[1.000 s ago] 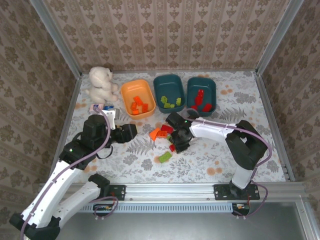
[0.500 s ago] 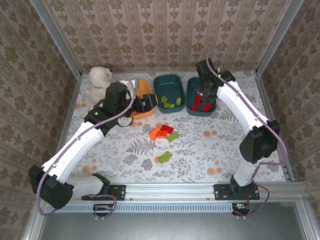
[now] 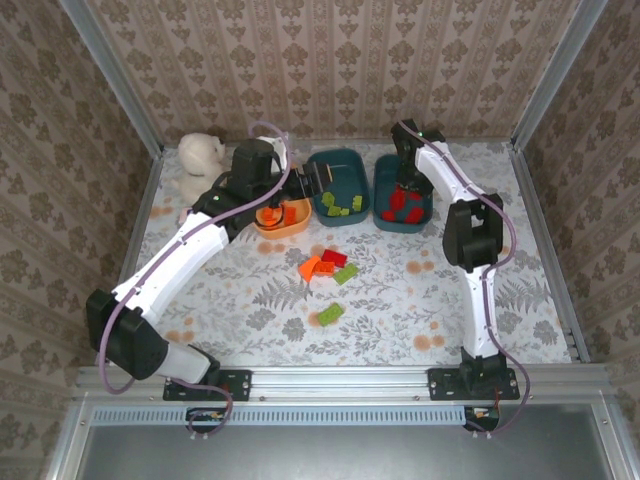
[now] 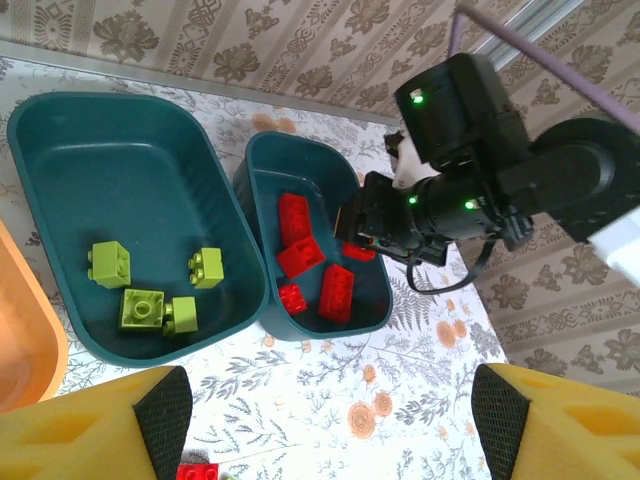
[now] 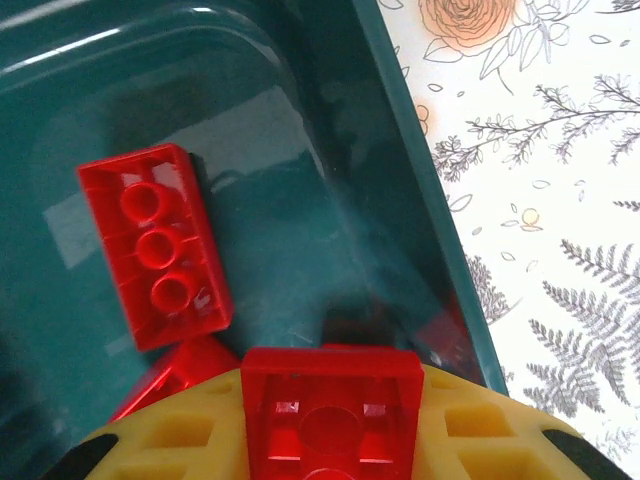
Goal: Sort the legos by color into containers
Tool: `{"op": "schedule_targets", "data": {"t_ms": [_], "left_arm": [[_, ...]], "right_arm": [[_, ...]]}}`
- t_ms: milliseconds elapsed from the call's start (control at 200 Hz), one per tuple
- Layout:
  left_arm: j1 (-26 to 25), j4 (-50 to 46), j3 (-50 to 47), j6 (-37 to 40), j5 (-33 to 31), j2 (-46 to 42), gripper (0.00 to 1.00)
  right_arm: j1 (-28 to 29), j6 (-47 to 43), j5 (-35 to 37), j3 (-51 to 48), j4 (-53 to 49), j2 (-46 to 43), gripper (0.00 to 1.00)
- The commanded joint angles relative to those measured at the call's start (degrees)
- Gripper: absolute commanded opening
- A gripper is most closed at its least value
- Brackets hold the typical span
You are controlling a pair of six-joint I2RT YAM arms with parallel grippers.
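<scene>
My right gripper (image 3: 405, 178) hangs over the right teal tub (image 3: 427, 195), shut on a red lego (image 5: 330, 410) held between its yellow fingers (image 5: 170, 430). Several red legos (image 4: 300, 255) lie in that tub (image 4: 262, 175). The middle teal tub (image 4: 110, 150) holds several green legos (image 4: 145, 305). My left gripper (image 4: 330, 400) is open and empty, above the table between the orange tub (image 3: 290, 222) and the middle tub (image 3: 338, 153). Loose on the table are two orange legos (image 3: 310, 267), a red one (image 3: 333, 258) and two green ones (image 3: 346, 272).
A white plush toy (image 3: 200, 160) sits at the back left beside the orange tub. My left arm (image 3: 190, 245) stretches diagonally across the left half of the table. Patterned walls close in the back and sides.
My right gripper has carried the red lego from the loose pile up over the right teal tub. My left arm has swung from the front left up to the tubs.
</scene>
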Motion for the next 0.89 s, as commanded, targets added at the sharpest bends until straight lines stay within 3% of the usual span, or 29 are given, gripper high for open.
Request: {"op": "schedule_targets", "data": {"t_ms": [0, 425, 725, 890], "left_arm": [[-0.3, 0.1, 1.4, 0.5, -0.8, -0.6, 0.77], [-0.2, -0.6, 0.8, 0.5, -1.3, -1.3, 0.77], [-0.2, -2.8, -1.6, 0.2, -2.7, -3.7, 0.77], [-0.3, -8.2, -3.3, 1.6, -4.5, -5.8, 0.77]], "right_arm": [[-0.7, -1.7, -1.3, 4.4, -3.5, 2.6, 0.25], [-1.1, -2.2, -4.5, 8.5, -4.7, 8.1, 0.32], [-1.0, -2.6, -5.8, 11.4, -6.6, 7.4, 0.55], [-0.8, -2.6, -5.5, 11.4, -6.1, 1.8, 0.6]]}}
